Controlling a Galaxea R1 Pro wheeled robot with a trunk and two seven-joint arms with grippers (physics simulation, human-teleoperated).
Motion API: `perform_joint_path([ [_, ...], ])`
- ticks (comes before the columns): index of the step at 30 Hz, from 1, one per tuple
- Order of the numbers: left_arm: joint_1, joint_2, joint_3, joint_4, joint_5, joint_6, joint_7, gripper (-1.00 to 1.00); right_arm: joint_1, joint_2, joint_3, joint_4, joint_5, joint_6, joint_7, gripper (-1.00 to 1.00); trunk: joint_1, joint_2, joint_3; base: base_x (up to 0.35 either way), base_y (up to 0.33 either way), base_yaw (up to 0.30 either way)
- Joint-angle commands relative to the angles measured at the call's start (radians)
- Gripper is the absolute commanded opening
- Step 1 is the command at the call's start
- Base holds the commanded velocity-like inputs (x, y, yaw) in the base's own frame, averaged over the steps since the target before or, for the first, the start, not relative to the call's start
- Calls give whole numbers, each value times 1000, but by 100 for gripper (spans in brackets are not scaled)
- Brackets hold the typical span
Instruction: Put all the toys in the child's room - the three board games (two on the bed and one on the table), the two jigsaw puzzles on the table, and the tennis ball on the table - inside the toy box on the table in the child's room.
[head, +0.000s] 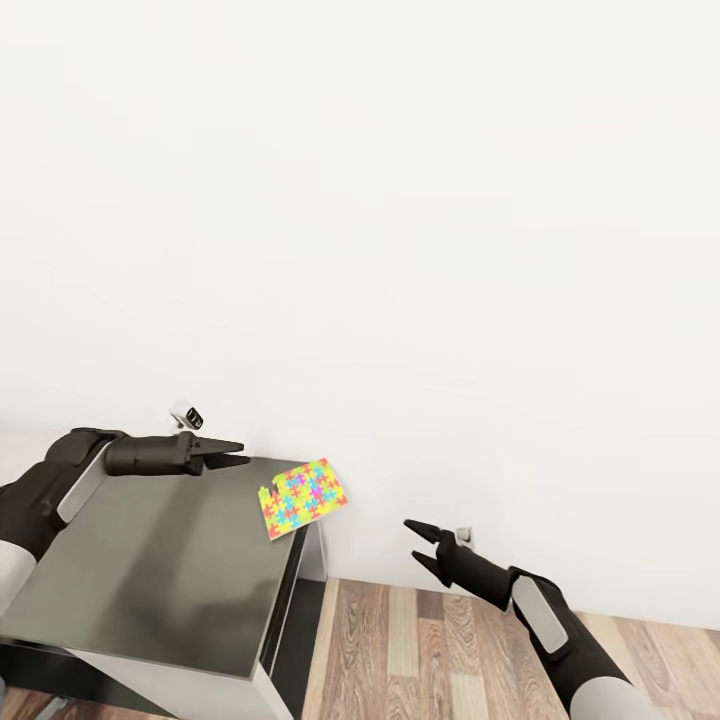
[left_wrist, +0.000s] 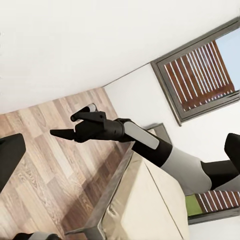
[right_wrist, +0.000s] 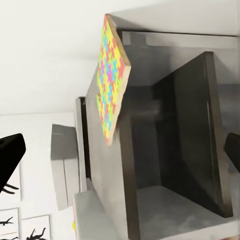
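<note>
One jigsaw puzzle (head: 303, 497), a thin sheet of bright interlocking pieces, lies on the far right corner of the dark grey table section (head: 150, 570) and juts over the edge. The right wrist view shows the jigsaw puzzle (right_wrist: 111, 75) edge-on above the table's dark side panel (right_wrist: 185, 130). My left gripper (head: 240, 454) hovers open just left of the puzzle, above the tabletop. My right gripper (head: 410, 539) hangs open over the floor, to the right of the table and lower than the puzzle. Both hold nothing. The toy box, board games and tennis ball are out of view.
A plain white wall stands close behind the table. Wood floor (head: 420, 650) lies to the table's right. The left wrist view looks across my right arm (left_wrist: 145, 142) to the beige bed (left_wrist: 145, 200) and a slatted window (left_wrist: 200, 75).
</note>
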Motion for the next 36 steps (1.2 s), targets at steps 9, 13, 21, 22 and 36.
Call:
perform_joint_path([
  [9,-1,2,-4,0,2,11,-5,100,-24,0,4,28,11,6,7,100,35,-64,-29,0,0,0],
  [13,-1,2,-4,0,2,11,-5,100,-41,-4,10,66,13,-28,12,100,50,-92,-42,0,0,0],
  [21,-1,3,-4,0,0,11,-6,100,-48,-1,25,84,19,-59,41,100,81,-148,-67,0,0,0],
  [22,-1,3,-4,0,1,11,-6,100,-48,-1,29,84,19,-60,44,100,84,-155,-70,0,0,0],
  [36,1,44,-5,-6,13,12,-24,100,-49,5,57,80,20,-64,56,100,92,-169,-76,0,0,0],
])
